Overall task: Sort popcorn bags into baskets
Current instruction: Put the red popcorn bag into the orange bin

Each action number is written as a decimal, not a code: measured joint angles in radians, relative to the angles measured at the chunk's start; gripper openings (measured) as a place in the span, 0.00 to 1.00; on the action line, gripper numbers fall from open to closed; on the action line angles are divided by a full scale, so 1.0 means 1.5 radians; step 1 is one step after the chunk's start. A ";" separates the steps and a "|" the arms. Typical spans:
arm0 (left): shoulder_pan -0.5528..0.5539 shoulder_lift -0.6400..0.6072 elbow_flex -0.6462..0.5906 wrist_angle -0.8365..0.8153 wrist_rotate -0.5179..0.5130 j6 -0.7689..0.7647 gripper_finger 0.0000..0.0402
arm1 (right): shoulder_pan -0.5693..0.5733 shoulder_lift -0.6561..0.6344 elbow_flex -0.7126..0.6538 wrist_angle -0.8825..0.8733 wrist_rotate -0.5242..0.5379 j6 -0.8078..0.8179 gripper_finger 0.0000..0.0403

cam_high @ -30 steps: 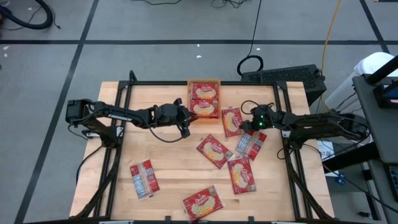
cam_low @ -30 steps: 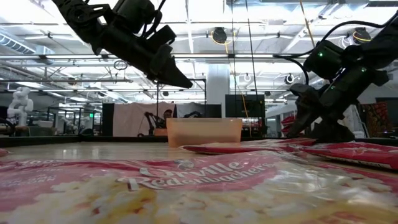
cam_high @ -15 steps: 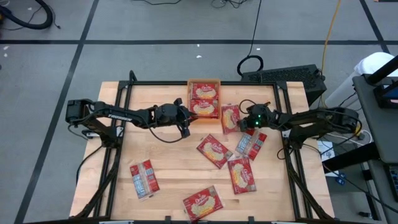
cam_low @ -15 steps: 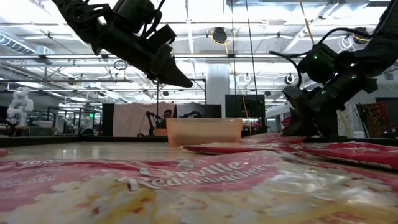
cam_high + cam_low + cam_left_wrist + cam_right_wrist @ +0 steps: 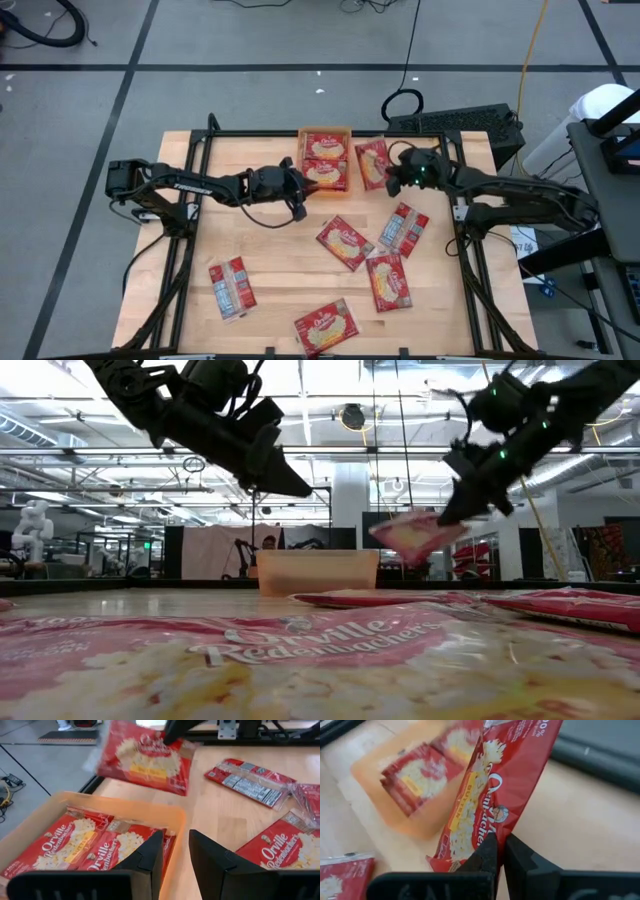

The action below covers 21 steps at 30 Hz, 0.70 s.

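The orange basket [image 5: 327,130] stands at the table's far middle with two red popcorn bags [image 5: 326,160] lying flat in it. My right gripper [image 5: 392,180] is shut on another red bag [image 5: 372,163], held in the air just right of the basket. My left gripper [image 5: 298,203] hovers open and empty by the basket's near left corner; its wrist view looks over the basket rim [image 5: 125,802]. Several more bags lie flat on the table, two [image 5: 404,228] showing their whitish printed backs. My right gripper pinches the bag's right long edge [image 5: 506,827], near its near end, between its two fingers. The fingers come slanting from the table's right side. The bag [image 5: 415,535] is lifted clear of the table and hangs tilted below the fingers.
Loose bags lie at the table's middle [image 5: 344,243], right of middle [image 5: 388,281], near left [image 5: 232,288] and near edge [image 5: 325,327]. A black frame [image 5: 200,150] runs around the table. A keyboard [image 5: 455,122] sits at the far right.
My right gripper has risen and gone toward the table's far edge, beside the basket. It has carried the bag with it, and the bag is now lifted clear of the table.
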<state>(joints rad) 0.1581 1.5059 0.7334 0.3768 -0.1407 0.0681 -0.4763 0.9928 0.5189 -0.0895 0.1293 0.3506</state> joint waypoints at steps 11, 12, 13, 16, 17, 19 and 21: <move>0.076 0.000 0.004 0.062 0.024 -0.023 0.48 | 0.000 0.016 0.159 -0.012 -0.080 -0.290 0.00; 0.084 0.000 0.004 0.071 0.026 -0.027 0.51 | 0.000 0.022 0.167 -0.011 -0.098 -0.325 0.00; 0.091 0.000 0.004 0.083 0.033 -0.030 0.55 | 0.003 0.027 0.173 -0.012 -0.109 -0.359 0.00; 0.109 0.000 0.004 0.127 0.064 -0.032 0.66 | 0.010 0.046 0.175 -0.001 -0.127 -0.446 0.00; 0.115 0.000 0.004 0.143 0.071 -0.032 0.69 | 0.012 0.051 0.175 0.001 -0.136 -0.475 0.00; 0.127 0.000 0.004 0.169 0.088 -0.034 0.73 | 0.019 0.064 0.175 0.007 -0.155 -0.522 0.00; 0.139 0.000 0.004 0.189 0.127 -0.031 0.75 | 0.027 0.079 0.175 0.023 -0.156 -0.554 0.00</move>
<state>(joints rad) 0.3661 1.5063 0.7391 0.6601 0.0498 0.0220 -0.4363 1.1113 0.7807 -0.0556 -0.1042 -0.4805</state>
